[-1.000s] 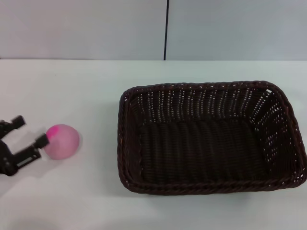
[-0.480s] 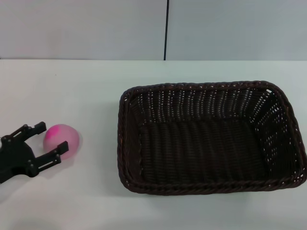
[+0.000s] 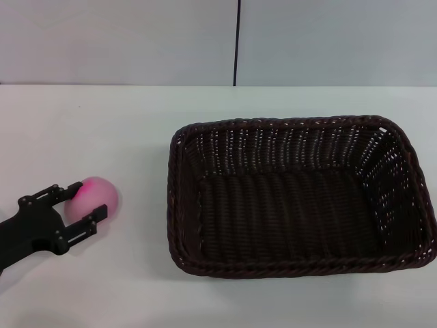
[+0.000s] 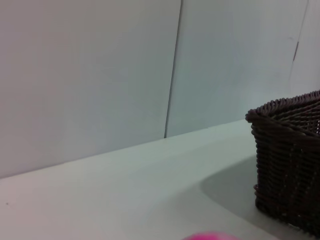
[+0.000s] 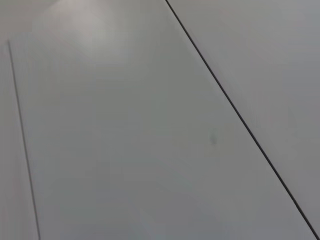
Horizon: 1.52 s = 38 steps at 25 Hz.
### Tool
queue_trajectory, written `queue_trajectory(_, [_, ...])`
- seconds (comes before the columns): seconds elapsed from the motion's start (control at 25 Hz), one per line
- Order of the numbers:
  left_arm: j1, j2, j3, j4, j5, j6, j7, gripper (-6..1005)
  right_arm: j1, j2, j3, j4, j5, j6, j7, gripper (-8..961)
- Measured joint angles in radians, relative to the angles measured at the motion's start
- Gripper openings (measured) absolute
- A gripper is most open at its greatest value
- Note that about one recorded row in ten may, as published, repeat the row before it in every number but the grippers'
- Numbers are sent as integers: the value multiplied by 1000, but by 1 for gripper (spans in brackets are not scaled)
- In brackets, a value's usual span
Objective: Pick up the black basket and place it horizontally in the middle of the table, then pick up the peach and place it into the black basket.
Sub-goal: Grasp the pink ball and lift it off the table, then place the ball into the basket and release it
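The black basket lies lengthwise across the table, right of the middle, and holds nothing. Its corner also shows in the left wrist view. The peach rests on the table at the left, pale pink with a magenta patch. My left gripper is open, with one finger on each side of the peach's near-left part. The peach's top just shows in the left wrist view. My right gripper is out of view.
A pale wall with a dark vertical seam rises behind the table's far edge. The right wrist view shows only a pale panel with thin dark lines.
My left gripper has moved right and forward, from beside the peach to straddling it with open fingers. The peach shifted slightly to the right. The basket has not moved.
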Motion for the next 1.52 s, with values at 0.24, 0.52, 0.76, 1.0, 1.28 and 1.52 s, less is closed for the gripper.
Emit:
queue_trajectory(0.24, [0,-1,-4,-2,-5,1,17,637,10,2,7,35,6,30,-36,756])
queue_trajectory(0.52, [0,-4,-5,-3,-38,-2,40,382,27,3,70,122,8,38,-104,756])
queue_trajectory(0.76, [7,0,-5,-4,-119,44,36,295,32,4,117,171,9,93,-108,756])
queue_trajectory(1.0, [-15,2,-4,25,-240,197,15,243,37,5,138,199,9,139,-120,756])
queue_trajectory(1.28, [-113,-6,55,-14,-240,269,-12,187,44,4,140,207,9,156,-120,756])
queue_trajectory(1.52, [-221,-8,158,-125,-241,304,-11,159,48,4,141,209,9,162,-121,756])
